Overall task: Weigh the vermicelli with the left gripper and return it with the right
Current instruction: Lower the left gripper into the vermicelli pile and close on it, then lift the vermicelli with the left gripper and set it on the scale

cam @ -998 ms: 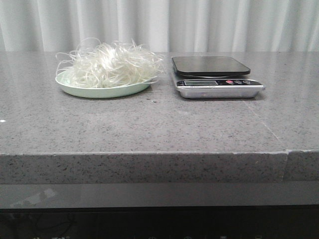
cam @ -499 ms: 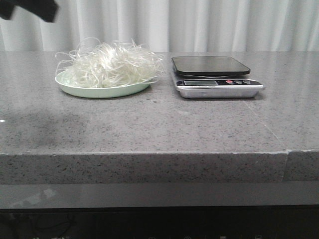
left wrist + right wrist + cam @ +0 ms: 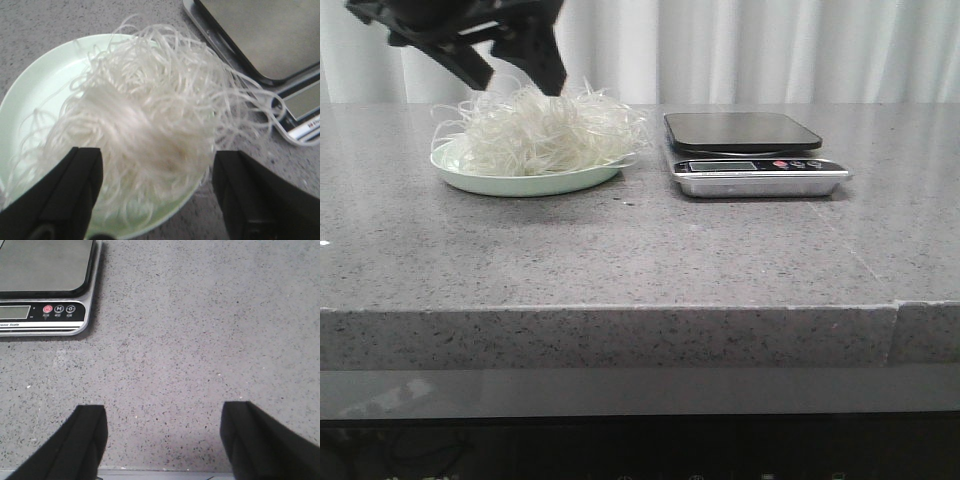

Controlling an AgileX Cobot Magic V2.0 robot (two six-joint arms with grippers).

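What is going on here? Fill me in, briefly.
The left black end effector hangs open just above the fluffy heap of thin white vermicelli, which sits on a pale green round plate. Nothing is gripped yet. The silver digital kitchen scale with a dark platform stands bare beside the plate. The right black end effector is open over bare grey stone countertop near the scale, holding nothing.

Vermicelli (image 3: 542,135): fluffy nest of thin translucent white strands, heaped, filling pale green plate (image 3: 480,181), stray loops spilling past rim. Directly beneath left gripper (image 3: 516,72), between its spread fingers in wrist view (image 3: 145,135). Left gripper: black angular claw, jaws wide apart, tips at top of heap; contact unclear.
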